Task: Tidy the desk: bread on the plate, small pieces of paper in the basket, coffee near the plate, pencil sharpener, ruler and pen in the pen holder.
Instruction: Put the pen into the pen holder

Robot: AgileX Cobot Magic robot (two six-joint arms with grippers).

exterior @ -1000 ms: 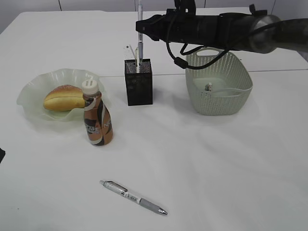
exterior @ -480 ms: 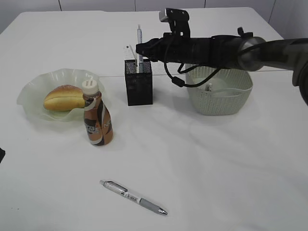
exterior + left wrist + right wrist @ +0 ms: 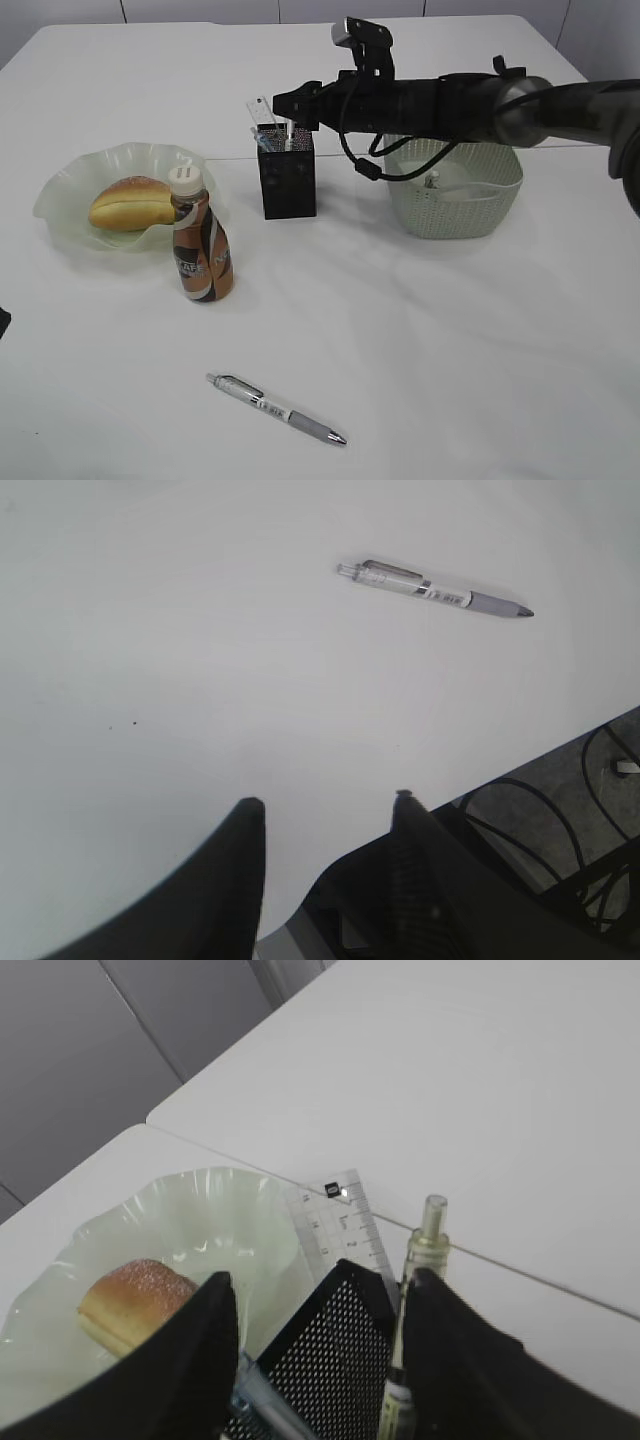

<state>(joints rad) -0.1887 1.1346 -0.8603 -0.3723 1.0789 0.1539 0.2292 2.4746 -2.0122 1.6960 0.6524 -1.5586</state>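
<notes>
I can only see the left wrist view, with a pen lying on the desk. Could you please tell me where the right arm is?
Observer: The right claw is just above the pen holder, with its jaws apart.
Operator: Thank you. Is there anything inside the holder?
Observer: Yes, the ruler and another pen stand in it.
Operator: And where is the bread?
Observer: The bread lies on the plate.

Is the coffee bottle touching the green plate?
Cannot tell. In the exterior view the coffee bottle overlaps the plate rim, hiding any gap; neither wrist view shows it.
</notes>
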